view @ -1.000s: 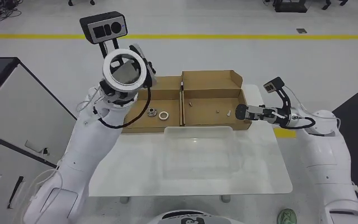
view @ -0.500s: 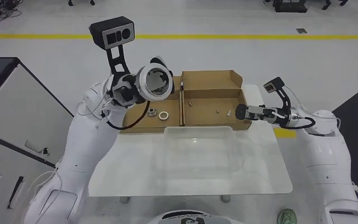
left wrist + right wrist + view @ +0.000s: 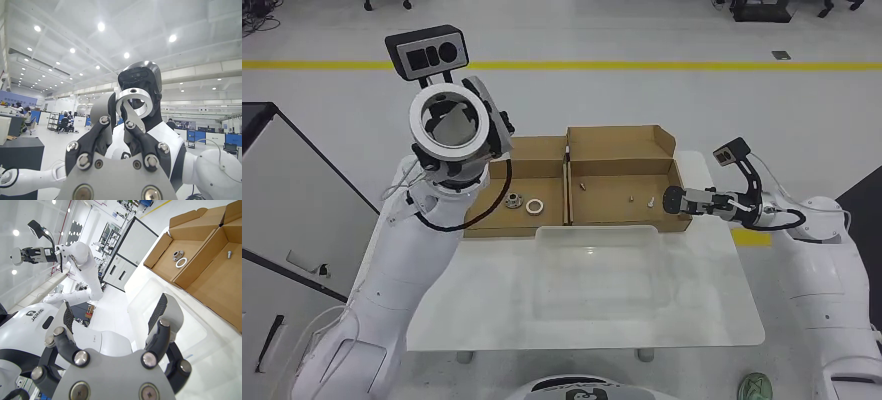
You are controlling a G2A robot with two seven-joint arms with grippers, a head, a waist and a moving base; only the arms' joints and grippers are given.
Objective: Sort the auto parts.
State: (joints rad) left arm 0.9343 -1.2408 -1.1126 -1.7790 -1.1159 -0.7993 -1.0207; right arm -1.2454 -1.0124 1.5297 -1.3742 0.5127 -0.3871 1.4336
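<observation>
My left gripper (image 3: 118, 106) is raised high off the table and shut on a wide silver metal ring (image 3: 140, 95), one finger through its hole. From above the ring (image 3: 417, 120) faces the camera, with the left gripper (image 3: 454, 128) behind it. A metal flange (image 3: 513, 199) and a white washer (image 3: 534, 207) lie in the left cardboard box (image 3: 532, 155). Small bolts (image 3: 650, 201) lie in the right cardboard box (image 3: 622, 150). My right gripper (image 3: 674, 199) hangs open and empty at that box's right wall, seen open (image 3: 115, 311) in its own view.
A clear plastic bin (image 3: 597, 270) sits on the white table (image 3: 492, 300) in front of the two boxes. The right wrist view shows the flange (image 3: 178, 255), the washer (image 3: 181, 262) and a bolt (image 3: 229, 255).
The left arm swung the ring down and to the right half a second ago, then back up and left to face the top camera. The right arm has kept still.
</observation>
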